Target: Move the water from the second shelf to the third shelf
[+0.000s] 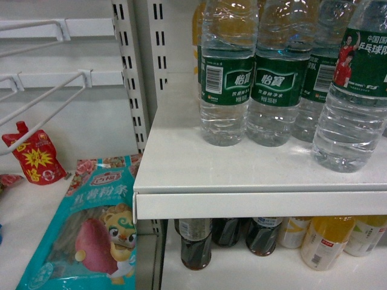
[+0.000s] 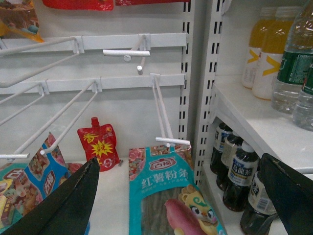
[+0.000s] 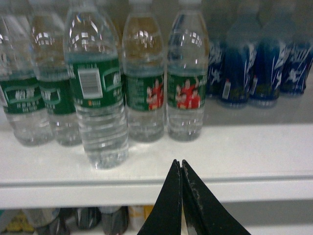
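Water bottles [image 3: 99, 93], green-labelled, upright in a row on white shelf [image 1: 242, 175]; none held. Right gripper [image 3: 182, 169]: fingers pressed together, just below shelf edge. Left gripper [image 2: 181, 196]: fingers spread wide, holding nothing, above sweet-potato noodle packet [image 2: 166, 196]

Head cam looks down, close on white shelf [image 1: 242, 175] w/ water bottles [image 1: 227, 72]. Right wrist faces same row level; left wrist views it obliquely from left.

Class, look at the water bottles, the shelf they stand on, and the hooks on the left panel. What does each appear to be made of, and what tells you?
Water bottles: clear ribbed plastic, glossy; highlights and see-through walls.
Shelf: probably white-painted metal; thin folded front edge, smooth sheen.
Hooks: likely white-coated wire; thin rigid rods.
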